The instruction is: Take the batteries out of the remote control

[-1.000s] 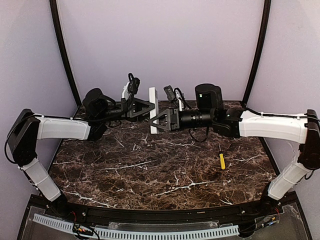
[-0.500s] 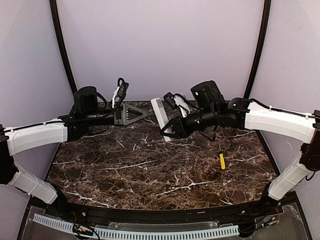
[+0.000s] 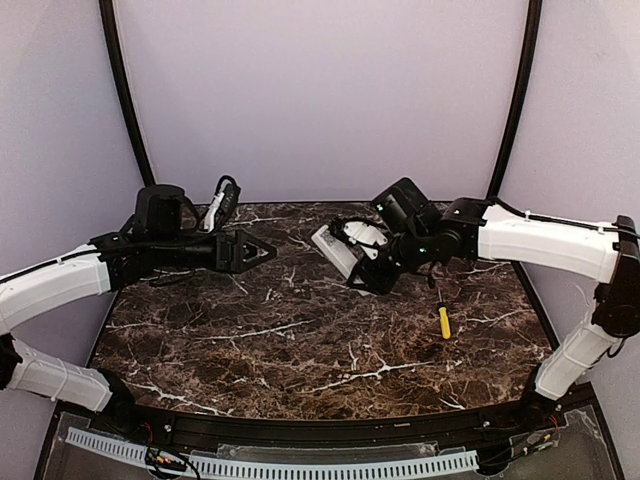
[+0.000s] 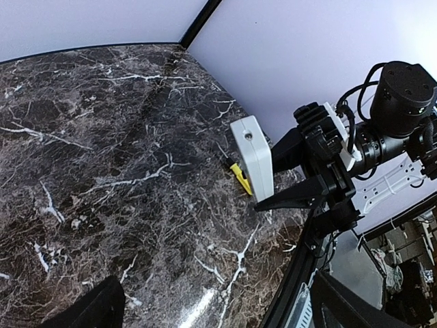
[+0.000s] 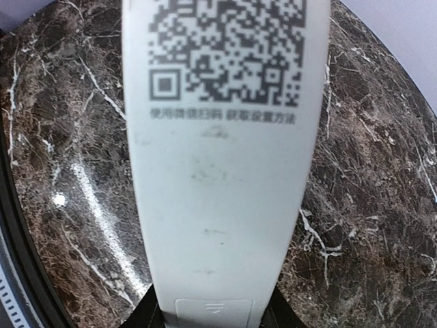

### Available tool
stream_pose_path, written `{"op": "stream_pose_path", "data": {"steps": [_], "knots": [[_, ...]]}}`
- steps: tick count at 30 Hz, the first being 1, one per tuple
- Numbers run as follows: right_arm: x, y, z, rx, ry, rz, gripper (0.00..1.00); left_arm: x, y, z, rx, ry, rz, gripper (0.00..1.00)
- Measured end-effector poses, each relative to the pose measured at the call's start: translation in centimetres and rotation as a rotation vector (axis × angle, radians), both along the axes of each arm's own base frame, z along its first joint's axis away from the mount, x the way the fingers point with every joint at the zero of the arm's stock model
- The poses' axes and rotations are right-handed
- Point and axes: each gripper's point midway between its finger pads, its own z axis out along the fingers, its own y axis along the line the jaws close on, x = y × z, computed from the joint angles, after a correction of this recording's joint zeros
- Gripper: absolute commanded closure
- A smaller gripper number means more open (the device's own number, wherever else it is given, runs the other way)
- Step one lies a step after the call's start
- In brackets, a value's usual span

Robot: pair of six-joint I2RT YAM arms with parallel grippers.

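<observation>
My right gripper (image 3: 362, 272) is shut on the lower end of the remote control (image 3: 335, 250), a slim white bar held slanted above the back of the table. In the right wrist view the remote control (image 5: 218, 205) fills the frame back-side up, with a QR code above and the closed battery cover (image 5: 213, 311) between my dark fingers (image 5: 151, 320). The batteries are hidden. My left gripper (image 3: 262, 248) hangs open and empty to the left, apart from the remote. From the left wrist the remote control (image 4: 252, 156) shows in the right gripper (image 4: 311, 195).
A yellow-handled screwdriver (image 3: 444, 322) lies on the dark marble table (image 3: 300, 340) at the right, also seen as the screwdriver (image 4: 239, 179) behind the remote. Purple walls and black corner posts enclose the back and sides.
My left gripper has opened and pulled back to the left, lower over the table. The right arm has tipped the remote from upright to slanted and lowered it.
</observation>
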Motion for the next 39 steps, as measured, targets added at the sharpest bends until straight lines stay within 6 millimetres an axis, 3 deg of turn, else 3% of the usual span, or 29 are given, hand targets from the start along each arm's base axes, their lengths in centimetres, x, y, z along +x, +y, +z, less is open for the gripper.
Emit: {"op": "stream_pose_path", "data": {"steps": [8,20,25,39], "knots": [[0.4,-0.5,-0.8,-0.134,-0.137,0.045,1.0,0.5,-1.0,-2.8,0.073,0.122,-0.035,0.09],[-0.6,0.7,-0.8,-0.18,-0.244,0.141,1.0,-0.1,-3.8,-1.9,-0.017,0.261,-0.172,0.21],[-0.9,1.4,-0.8,-0.175,-0.282,0.171,1.0,0.0,-4.6,-2.9,-0.03,0.335,-0.196,0.25],[-1.3,1.9,-1.0,-0.204,-0.325,0.214,1.0,-0.5,-5.3,-3.5,-0.065,0.432,-0.232,0.37]]}}
